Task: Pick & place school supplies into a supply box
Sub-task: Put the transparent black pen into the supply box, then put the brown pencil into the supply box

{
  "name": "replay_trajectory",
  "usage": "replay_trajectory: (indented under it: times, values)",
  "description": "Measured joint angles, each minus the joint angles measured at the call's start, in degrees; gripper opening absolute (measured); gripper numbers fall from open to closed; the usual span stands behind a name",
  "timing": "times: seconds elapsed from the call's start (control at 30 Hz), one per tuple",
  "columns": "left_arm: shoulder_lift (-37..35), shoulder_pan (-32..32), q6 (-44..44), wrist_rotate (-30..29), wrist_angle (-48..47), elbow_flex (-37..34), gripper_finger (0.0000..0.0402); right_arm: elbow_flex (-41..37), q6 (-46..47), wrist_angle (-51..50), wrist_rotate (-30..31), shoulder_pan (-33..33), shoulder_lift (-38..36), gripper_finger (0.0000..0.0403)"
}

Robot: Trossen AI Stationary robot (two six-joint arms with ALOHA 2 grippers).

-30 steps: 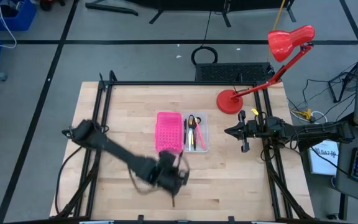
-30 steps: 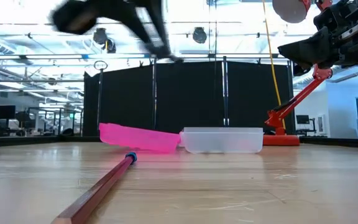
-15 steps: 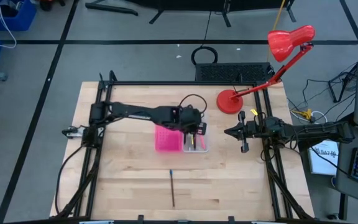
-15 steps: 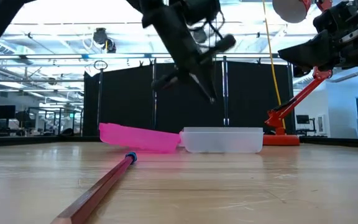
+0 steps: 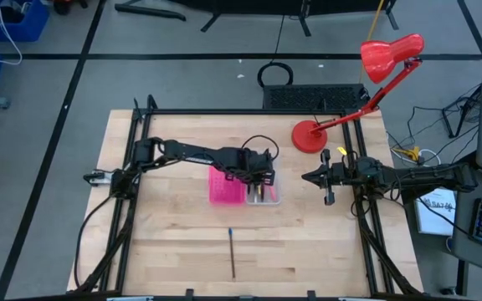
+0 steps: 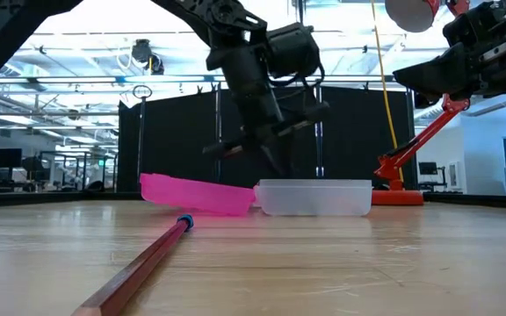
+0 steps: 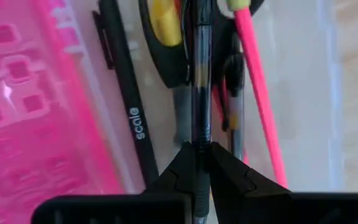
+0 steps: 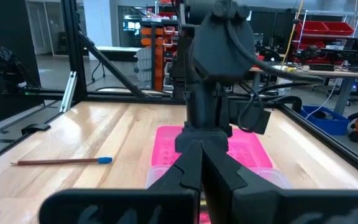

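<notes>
My left gripper (image 5: 260, 177) hangs low over the supply box (image 5: 274, 191), a clear plastic tray, and is shut on a dark pen (image 7: 199, 93). In the tray lie a black pen (image 7: 129, 112), scissors with black and yellow handles (image 7: 166, 43) and a pink pencil (image 7: 260, 93). A brown pencil with a blue end (image 5: 232, 253) lies flat on the table near the near edge. My right gripper (image 5: 320, 177) waits shut above the table's right side. My left gripper pinches the dark pen's shaft (image 7: 199, 134) between its two fingers (image 7: 229, 168), coming from above and across the pen. The pen runs along the tray's length, over the scissors. Whether it rests on what lies below, I cannot tell.
A bright pink perforated panel (image 5: 226, 186) lies against the tray's left side. A red desk lamp (image 5: 310, 136) stands at the table's far right. A black frame (image 5: 141, 167) runs along the table's sides. Bare wood (image 5: 308, 242) lies around the brown pencil.
My left arm has swung fast from the table's near middle, beside the brown pencil, toward the far edge to a spot over the tray, carrying the dark pen. In the last half second it has come down closer to the tray. The brown pencil has stayed put.
</notes>
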Motion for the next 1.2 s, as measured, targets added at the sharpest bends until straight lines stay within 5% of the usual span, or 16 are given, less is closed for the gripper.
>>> replay_trajectory:
  times: [0.5,0.77,0.97,1.1,1.2]
  values:
    - [0.2,-0.5,-0.5,3.5,0.0,0.1,0.0125,0.0,0.0,0.0,0.0,0.0,0.0,0.0]
    - [-8.7,0.7,17.4,4.8,-1.4,0.1,0.0134,0.0,-0.3,0.0,-0.2,0.0,0.0,0.0]
    - [-24.9,-1.4,29.9,-13.1,-5.6,0.1,0.0126,0.0,0.3,-1.1,-0.2,0.0,0.1,0.0]
    - [-34.7,-4.5,30.5,-28.9,-11.9,0.0,0.012,0.0,0.0,-3.6,-0.1,0.0,0.2,0.0]
    - [-41.2,-6.3,32.1,-34.1,-14.6,-2.2,0.0106,0.0,0.0,-3.5,0.7,0.0,0.2,0.0]
